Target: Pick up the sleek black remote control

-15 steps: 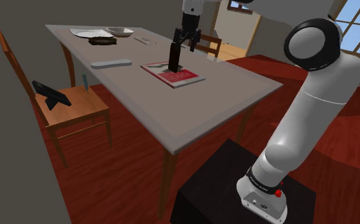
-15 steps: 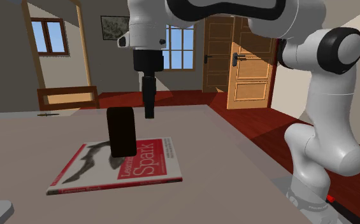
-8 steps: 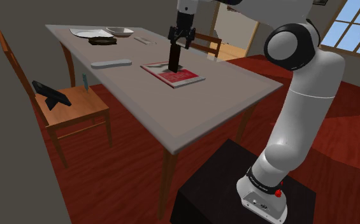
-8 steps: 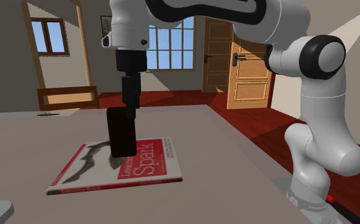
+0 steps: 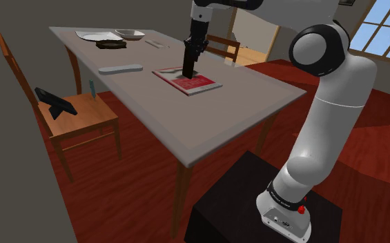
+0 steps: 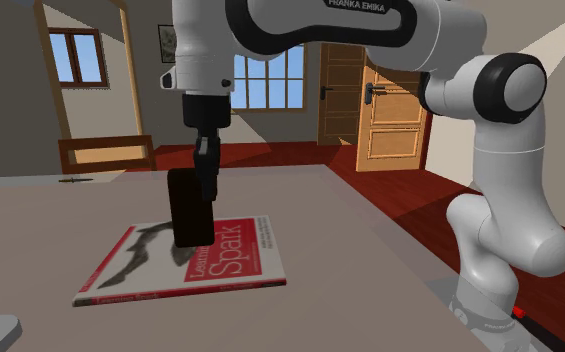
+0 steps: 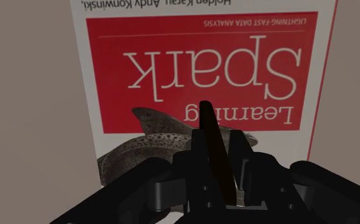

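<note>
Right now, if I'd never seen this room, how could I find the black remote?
Find the long grey table, then the red book lying on it. The remote stands upright on the book's cover, the black gripper at its top. It is black and on end; the pale grey bar nearby lies flat.

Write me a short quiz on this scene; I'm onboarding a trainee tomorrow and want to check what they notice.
1. True or false: the black remote lies flat on its back.
2. What does the remote stand on? A) a plate B) the red book C) a chair seat
3. Fill in: the pincer is at the remote's ____ end.

Key: 1 false, it stands upright; 2 B; 3 top.
</note>
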Tool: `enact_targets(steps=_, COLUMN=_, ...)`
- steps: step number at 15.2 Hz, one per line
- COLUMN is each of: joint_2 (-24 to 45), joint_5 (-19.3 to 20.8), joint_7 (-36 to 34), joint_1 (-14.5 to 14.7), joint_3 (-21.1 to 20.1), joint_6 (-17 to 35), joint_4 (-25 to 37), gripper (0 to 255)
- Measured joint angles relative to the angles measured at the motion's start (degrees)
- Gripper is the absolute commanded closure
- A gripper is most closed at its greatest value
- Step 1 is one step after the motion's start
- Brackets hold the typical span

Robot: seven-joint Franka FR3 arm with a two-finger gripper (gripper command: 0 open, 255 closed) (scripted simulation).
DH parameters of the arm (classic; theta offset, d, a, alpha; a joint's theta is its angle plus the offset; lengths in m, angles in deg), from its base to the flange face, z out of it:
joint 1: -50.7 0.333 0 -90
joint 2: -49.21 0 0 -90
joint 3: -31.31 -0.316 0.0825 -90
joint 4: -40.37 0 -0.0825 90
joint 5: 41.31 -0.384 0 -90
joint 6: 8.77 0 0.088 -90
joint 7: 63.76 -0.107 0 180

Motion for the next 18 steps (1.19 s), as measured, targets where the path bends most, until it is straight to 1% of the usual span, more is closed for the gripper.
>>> enact_targets(steps=8, joint_2=0.2, joint_5=0.0, joint_7=0.0, joint_1=0.0, joint_3=0.0, joint_6=-0.4, joint_4=0.6, gripper=255)
enact_targets(steps=13, joint_2=1.9, joint_5=-0.1, joint_7=0.0, joint_1=0.0, joint_3=0.0, joint_6=-4.6, joint_4=6.4, gripper=255)
enact_targets(steps=18, joint_2=4.1, joint_5=-0.1, joint_7=0.0, joint_1=0.0, joint_3=0.0, joint_6=-9.5, joint_4=13.7, gripper=255)
